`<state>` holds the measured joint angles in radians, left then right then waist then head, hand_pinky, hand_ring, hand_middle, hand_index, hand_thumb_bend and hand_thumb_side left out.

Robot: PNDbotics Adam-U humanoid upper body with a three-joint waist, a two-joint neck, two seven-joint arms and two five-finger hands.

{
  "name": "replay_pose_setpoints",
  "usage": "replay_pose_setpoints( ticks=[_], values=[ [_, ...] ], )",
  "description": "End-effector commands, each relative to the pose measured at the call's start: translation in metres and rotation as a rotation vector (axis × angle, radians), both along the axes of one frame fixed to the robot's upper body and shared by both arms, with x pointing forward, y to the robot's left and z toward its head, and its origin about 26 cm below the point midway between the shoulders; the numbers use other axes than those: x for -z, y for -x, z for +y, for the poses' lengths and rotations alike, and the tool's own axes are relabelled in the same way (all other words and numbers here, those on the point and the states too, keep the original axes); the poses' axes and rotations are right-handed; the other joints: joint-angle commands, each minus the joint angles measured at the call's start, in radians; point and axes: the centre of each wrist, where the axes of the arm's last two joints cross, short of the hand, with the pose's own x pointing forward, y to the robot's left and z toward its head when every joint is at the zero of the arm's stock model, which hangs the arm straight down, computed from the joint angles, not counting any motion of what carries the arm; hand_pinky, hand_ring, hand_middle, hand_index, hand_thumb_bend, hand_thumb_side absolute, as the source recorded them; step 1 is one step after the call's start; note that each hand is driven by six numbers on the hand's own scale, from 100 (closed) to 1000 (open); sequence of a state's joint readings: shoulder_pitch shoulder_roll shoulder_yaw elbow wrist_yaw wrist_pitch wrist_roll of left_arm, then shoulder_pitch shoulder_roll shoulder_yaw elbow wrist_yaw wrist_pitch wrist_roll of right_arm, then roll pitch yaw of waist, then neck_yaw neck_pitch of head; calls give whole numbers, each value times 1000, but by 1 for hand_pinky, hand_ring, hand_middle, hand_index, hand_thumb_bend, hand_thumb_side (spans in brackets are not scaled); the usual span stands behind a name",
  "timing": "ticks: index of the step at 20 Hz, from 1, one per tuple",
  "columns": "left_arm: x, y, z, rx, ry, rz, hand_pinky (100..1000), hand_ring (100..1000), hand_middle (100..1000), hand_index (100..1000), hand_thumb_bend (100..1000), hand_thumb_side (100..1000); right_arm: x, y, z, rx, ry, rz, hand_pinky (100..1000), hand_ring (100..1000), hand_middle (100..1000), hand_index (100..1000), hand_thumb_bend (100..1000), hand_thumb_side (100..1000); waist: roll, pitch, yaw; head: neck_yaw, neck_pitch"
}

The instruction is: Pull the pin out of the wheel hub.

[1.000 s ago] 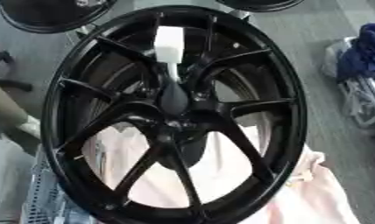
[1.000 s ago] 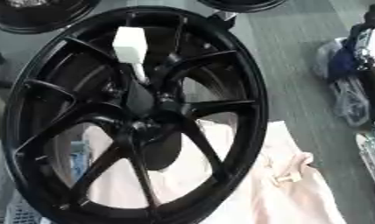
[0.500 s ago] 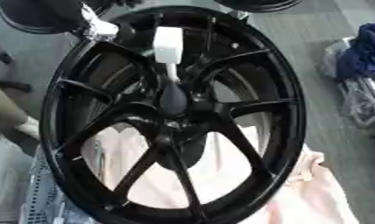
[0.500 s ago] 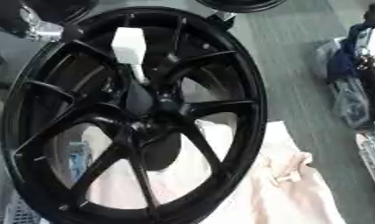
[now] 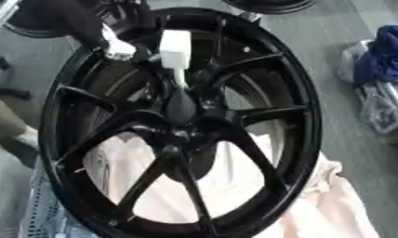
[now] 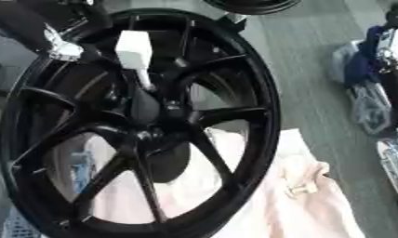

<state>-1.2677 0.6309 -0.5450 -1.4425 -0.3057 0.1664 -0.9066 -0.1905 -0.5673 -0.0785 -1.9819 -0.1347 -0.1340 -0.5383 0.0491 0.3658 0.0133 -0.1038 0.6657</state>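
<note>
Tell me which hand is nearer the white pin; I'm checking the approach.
Left. The left hand reaches in from the upper left, just beside the white pin standing up from the wheel hub. The right hand shows only at the right edge of the right eye view.

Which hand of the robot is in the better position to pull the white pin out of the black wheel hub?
The left. The robot's left hand comes in from the upper left, close beside the white block-shaped pin head standing in the black spoked wheel's hub. The right hand shows only at the right edge of the right eye view.
</note>
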Motion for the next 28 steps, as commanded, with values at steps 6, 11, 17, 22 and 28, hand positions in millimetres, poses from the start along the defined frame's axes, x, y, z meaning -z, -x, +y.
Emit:
replay_pose_setpoints(
  ticks=[6, 11, 17, 22, 28],
  values=[
    [-17, 7, -3, 6, 4, -66, 905, 918, 811, 868, 407, 449, -10, 2, 1, -19, 17, -26, 645, 796, 711, 688, 100, 443, 0, -16, -3, 8, -12],
    [-17, 8, -7, 30, 13, -56, 902, 918, 811, 872, 435, 480, -11, 1, 2, -22, 16, -28, 645, 795, 710, 687, 100, 442, 2, -16, -6, 12, -13],
    [-20, 9, -8, 28, 46, -67, 899, 915, 809, 873, 404, 464, -11, 1, 3, -28, 15, -28, 644, 795, 710, 686, 100, 445, 2, -12, -12, 16, -17],
    [-18, 8, -11, 41, 59, -56, 894, 911, 809, 873, 393, 479, -11, 0, 4, -32, 9, -30, 643, 795, 709, 686, 100, 449, 1, -6, -19, 25, -22],
    [-15, 6, -11, 50, 63, -26, 883, 900, 801, 871, 378, 501, -11, 0, 5, -34, 1, -30, 642, 794, 709, 685, 100, 456, -2, 3, -24, 32, -27]
  ],
)
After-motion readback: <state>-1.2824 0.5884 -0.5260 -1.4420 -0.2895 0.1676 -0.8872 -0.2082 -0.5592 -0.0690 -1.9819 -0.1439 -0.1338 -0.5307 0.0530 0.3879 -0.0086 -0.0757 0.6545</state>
